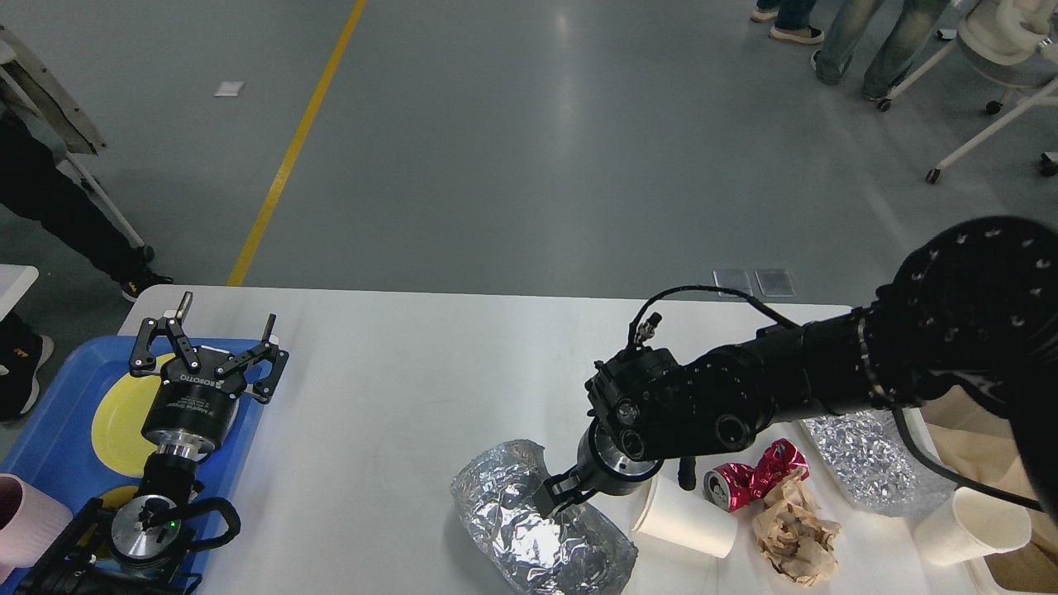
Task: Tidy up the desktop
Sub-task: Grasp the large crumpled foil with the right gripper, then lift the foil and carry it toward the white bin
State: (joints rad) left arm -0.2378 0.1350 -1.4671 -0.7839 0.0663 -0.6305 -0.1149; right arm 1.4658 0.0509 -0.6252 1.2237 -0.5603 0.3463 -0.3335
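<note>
The white desktop [397, 388] fills the lower half of the head view. My left gripper [225, 318] is open and empty, pointing forward over the blue tray [66, 364] at the left edge. My right gripper [552, 500] reaches down over the rim of a crumpled foil container [537, 541] at the front middle. Its dark fingers are above the foil, but I cannot tell them apart. To the right lie a tipped white paper cup [686, 521], a crushed red can [756, 478] and a ball of brown paper [793, 529].
A yellow plate [116, 413] lies in the blue tray and a pink cup [25, 516] stands at its front. A second foil tray [868, 463], another paper cup [971, 525] and a bin with a brown bag [984, 430] sit at the right. People stand beyond the table.
</note>
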